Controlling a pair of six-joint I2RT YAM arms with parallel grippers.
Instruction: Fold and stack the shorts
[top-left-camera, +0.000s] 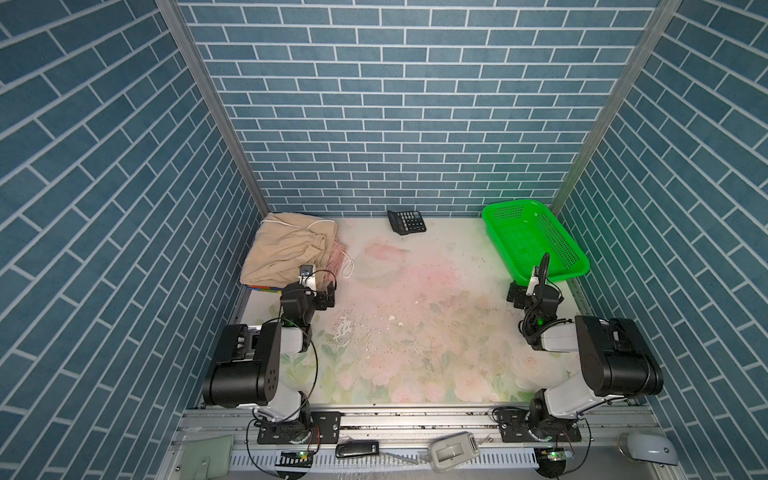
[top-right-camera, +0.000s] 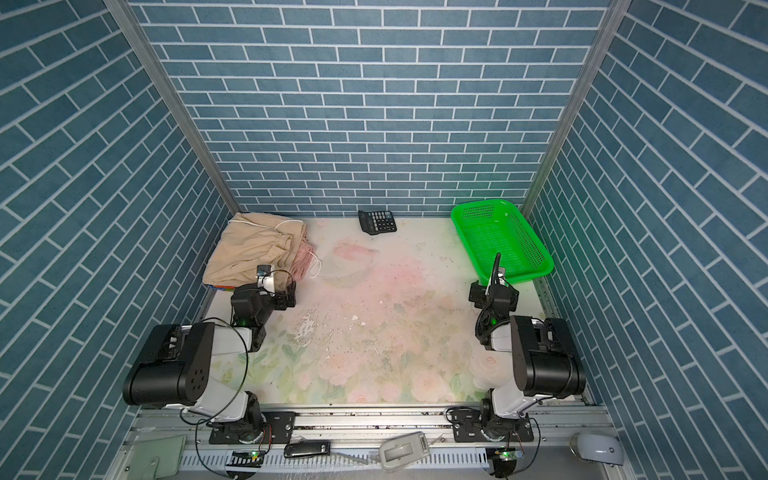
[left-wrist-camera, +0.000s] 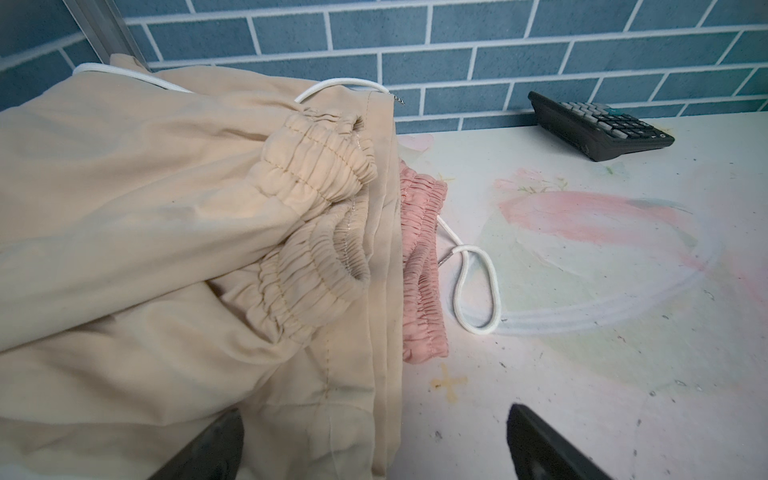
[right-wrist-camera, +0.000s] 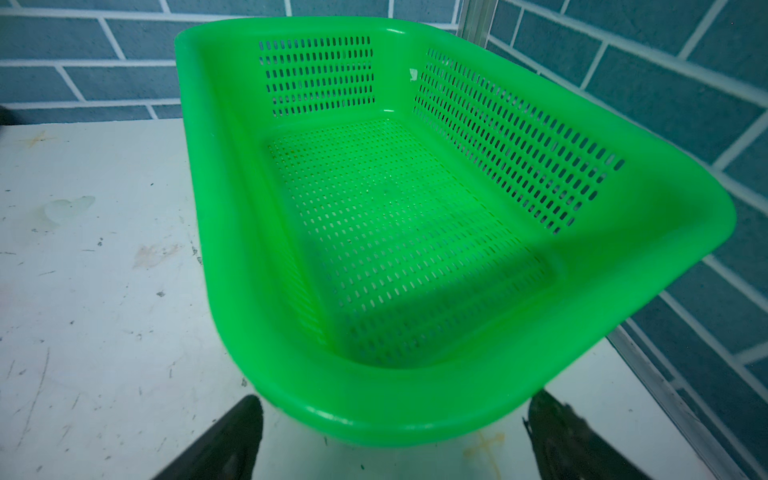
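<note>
The shorts lie stacked in the back left corner. The beige pair (top-left-camera: 282, 249) (top-right-camera: 249, 249) (left-wrist-camera: 166, 249) is on top, its gathered waistbands and white drawstring showing. The pink pair (top-left-camera: 337, 259) (top-right-camera: 302, 258) (left-wrist-camera: 422, 266) peeks out under its right edge, with a looped white cord on the table. A rainbow-striped sliver (top-left-camera: 262, 287) (top-right-camera: 224, 286) shows under the front edge. My left gripper (top-left-camera: 311, 286) (top-right-camera: 276, 286) (left-wrist-camera: 374, 419) is open at the stack's near right corner, holding nothing. My right gripper (top-left-camera: 534, 286) (top-right-camera: 494, 286) (right-wrist-camera: 395, 403) is open, just before the basket's near end.
An empty green mesh basket (top-left-camera: 498, 245) (top-right-camera: 465, 237) (right-wrist-camera: 199, 124) stands at the back right, against the side wall. A black calculator (top-left-camera: 406, 221) (top-right-camera: 377, 221) (left-wrist-camera: 598, 126) leans against the back wall. Brick-patterned walls enclose the floral table on three sides.
</note>
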